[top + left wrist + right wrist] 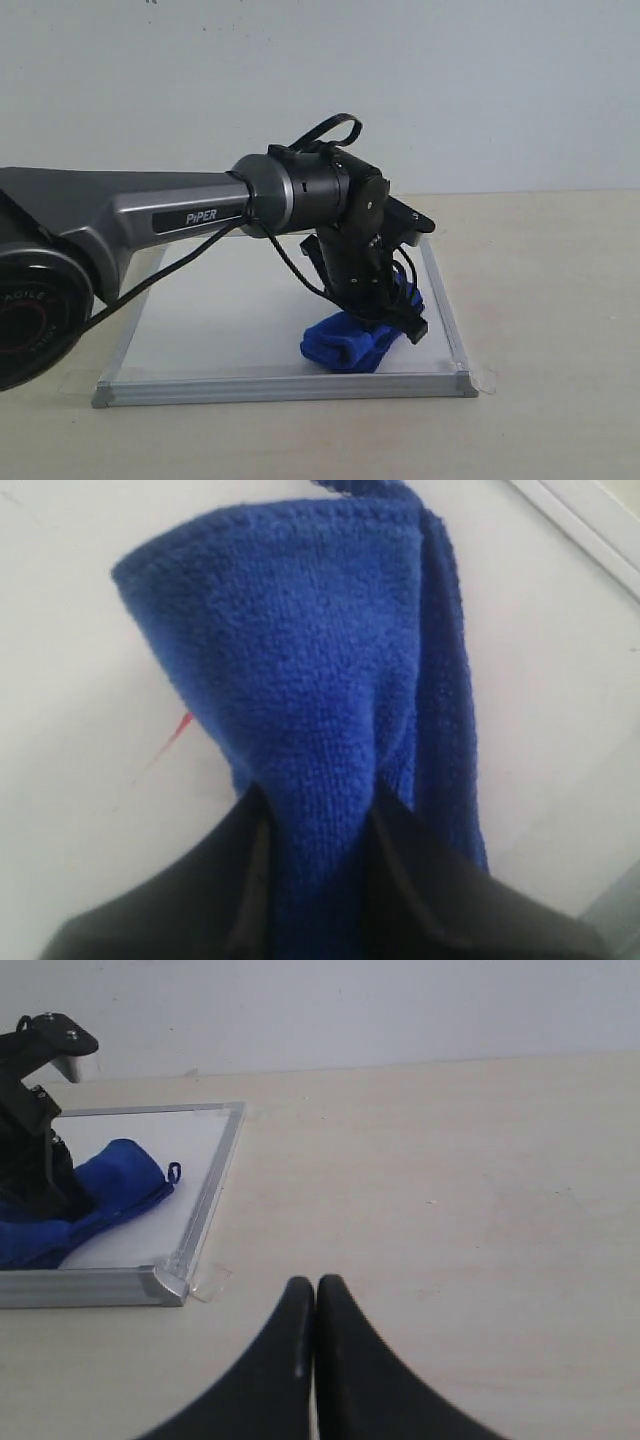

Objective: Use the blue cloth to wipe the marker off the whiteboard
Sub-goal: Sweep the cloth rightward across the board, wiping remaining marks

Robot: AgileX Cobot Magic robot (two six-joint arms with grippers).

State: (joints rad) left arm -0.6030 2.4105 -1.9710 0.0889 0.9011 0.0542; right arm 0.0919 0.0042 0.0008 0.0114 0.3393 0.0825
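The marker [178,730] shows only as a short red streak on the white surface, peeking out from under one edge of the blue cloth [320,680]. How much more ink lies beneath the fabric cannot be told, and in the exterior view no red is visible at all.

The left gripper [315,830] is clamped on the cloth, its two dark fingers [250,850] pinching a gathered fold while the rest sits in a thick, folded bundle on the whiteboard [250,310]. From outside, the bundle sits in the board's near right part, close to the front frame rail, its long axis running diagonally away from that rail.

The coming stroke turns on that streak. It lies just beside the cloth's edge, off to one side of the pinched fold, so the left arm likely needs to drag sideways across it rather than push further along the cloth's length.

The right gripper [315,1295] is closed on nothing, its tips touching, above the bare counter [450,1190] and well apart from the board's corner. The left arm is clearly the nearer one.
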